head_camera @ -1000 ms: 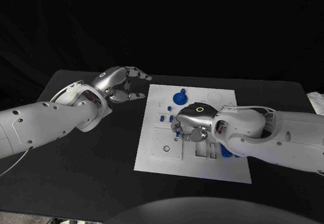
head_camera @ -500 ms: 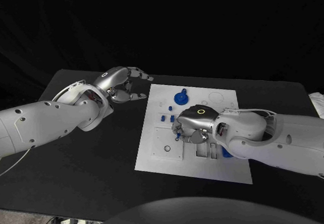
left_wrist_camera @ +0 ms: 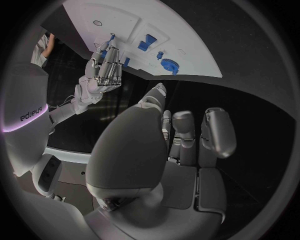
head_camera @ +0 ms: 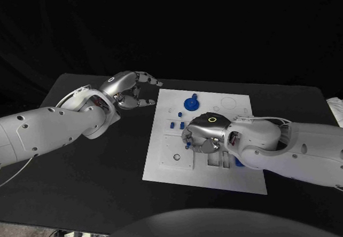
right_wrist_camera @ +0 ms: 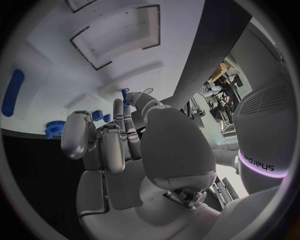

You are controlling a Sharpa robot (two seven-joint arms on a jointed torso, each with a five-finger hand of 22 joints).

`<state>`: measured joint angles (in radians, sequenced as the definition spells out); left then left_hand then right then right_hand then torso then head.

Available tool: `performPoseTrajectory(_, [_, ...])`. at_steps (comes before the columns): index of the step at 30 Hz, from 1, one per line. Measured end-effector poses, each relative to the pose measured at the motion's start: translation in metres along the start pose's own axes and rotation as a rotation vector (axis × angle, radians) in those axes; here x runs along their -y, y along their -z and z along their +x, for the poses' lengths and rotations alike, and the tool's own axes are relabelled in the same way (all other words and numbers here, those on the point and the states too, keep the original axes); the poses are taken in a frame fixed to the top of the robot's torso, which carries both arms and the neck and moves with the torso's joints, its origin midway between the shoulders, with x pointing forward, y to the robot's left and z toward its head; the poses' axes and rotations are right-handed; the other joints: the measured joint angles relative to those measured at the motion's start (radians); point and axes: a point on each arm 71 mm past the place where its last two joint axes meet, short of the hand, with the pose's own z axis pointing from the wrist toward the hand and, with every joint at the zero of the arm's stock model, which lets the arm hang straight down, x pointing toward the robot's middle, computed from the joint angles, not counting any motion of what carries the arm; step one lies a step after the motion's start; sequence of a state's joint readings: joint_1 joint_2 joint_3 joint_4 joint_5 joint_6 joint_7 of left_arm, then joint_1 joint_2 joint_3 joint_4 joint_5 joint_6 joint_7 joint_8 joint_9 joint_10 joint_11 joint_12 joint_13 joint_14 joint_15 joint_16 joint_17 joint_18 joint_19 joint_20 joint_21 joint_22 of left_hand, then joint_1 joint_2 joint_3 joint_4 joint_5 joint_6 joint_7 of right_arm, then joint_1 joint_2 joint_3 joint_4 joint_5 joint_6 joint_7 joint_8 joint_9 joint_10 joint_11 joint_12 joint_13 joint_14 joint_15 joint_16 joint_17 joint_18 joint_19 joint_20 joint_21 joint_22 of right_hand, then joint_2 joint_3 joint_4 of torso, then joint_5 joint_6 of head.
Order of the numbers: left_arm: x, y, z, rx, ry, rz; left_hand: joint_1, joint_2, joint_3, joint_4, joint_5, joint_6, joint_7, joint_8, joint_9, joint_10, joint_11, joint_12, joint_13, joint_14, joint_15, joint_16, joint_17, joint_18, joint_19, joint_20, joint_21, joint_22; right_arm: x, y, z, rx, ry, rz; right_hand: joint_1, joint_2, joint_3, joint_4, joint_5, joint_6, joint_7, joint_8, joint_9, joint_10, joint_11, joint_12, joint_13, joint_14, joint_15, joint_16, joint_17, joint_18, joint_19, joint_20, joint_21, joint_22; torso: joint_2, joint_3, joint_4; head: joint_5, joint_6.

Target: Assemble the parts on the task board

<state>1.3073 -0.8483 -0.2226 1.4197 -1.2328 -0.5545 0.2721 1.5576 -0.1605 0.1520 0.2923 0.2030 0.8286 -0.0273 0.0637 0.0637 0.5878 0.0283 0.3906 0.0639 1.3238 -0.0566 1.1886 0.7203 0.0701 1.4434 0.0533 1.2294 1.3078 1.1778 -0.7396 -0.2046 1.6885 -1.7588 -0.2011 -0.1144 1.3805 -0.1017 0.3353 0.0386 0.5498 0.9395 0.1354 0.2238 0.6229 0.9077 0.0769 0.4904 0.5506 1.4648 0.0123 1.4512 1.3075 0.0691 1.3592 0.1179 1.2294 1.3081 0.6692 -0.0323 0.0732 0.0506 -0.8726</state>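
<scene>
The right hand [head_camera: 204,132] hangs low over the middle of the task board [head_camera: 174,169], fingers curled down around a small blue part [right_wrist_camera: 125,95] that stands upright between thumb and fingertips; in the left wrist view the same blue piece pokes out just past the fingertips, close to the white surface. So this hand is clamped on the part, and the step in hand looks like seating it in a socket near the board's centre. Whether its tip already touches the board I cannot tell.

The left hand [head_camera: 128,91] hovers off the board's ten o'clock corner, fingers bent but apart, holding nothing.

Other pieces wait on the board: a blue gear [head_camera: 191,103] at twelve o'clock from the right hand, a pair of blue blocks [head_camera: 173,126] at nine o'clock from it, and an oblong blue piece [head_camera: 240,161] at four o'clock, beside two empty rectangular recesses [right_wrist_camera: 119,30].

To do it well, the part should stay vertical, come straight down over its hole, and be released only once it sits flush; a tilt would likely jam it. The free hand could steady the board's near edge if the plate slides
</scene>
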Motion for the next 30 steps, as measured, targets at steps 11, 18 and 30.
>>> performPoseTrajectory(11, [-0.0012,0.0008,0.0032,-0.007,0.003,-0.004,0.0,0.0,0.0,0.0,0.0,0.004,0.004,0.0,0.0,0.0,0.0,0.0,0.0,0.0,0.0,0.0,-0.002,0.0,0.0,0.0,0.0,0.0,-0.0007,0.0004,0.0005,0.0,-0.003,-0.001,0.0,0.0,0.0,0.0,0.0,0.0,0.0,-0.001,0.0,0.0,0.0,0.0,0.0,0.0,0.0,0.0,0.0,0.0,0.0,0.0,0.0,0.0,0.0,-0.0002,-0.0005,0.002,0.0])
performPoseTrajectory(18, [-0.0014,0.0007,0.0036,-0.009,0.003,-0.006,0.0,0.0,0.0,0.0,0.0,0.004,0.004,0.0,0.0,0.0,0.0,0.0,0.0,0.0,0.0,0.0,-0.002,0.0,0.0,0.0,0.0,0.0,-0.001,0.0002,0.0008,-0.001,-0.007,-0.001,0.0,0.0,0.0,0.0,0.0,0.0,0.0,-0.001,0.0,0.0,0.0,0.0,0.0,0.0,0.0,0.0,0.0,0.0,0.0,0.0,0.0,0.0,0.0,-0.0001,-0.0016,0.005,0.0])
performPoseTrajectory(30, [-0.0022,0.0008,0.0037,-0.011,0.002,-0.009,0.0,0.0,0.0,0.0,0.0,0.004,0.004,0.0,0.0,0.0,0.0,0.0,0.0,-0.003,0.003,0.0,-0.005,0.0,0.0,0.0,0.0,0.0,-0.0038,-0.0005,0.0011,0.005,-0.017,-0.007,0.0,0.0,0.003,-0.003,0.0,0.0,0.0,-0.001,0.0,0.0,0.0,0.0,-0.001,0.0,0.0,0.0,0.0,0.0,0.0,0.0,-0.004,0.0,0.0,0.0012,-0.0029,0.01,0.0])
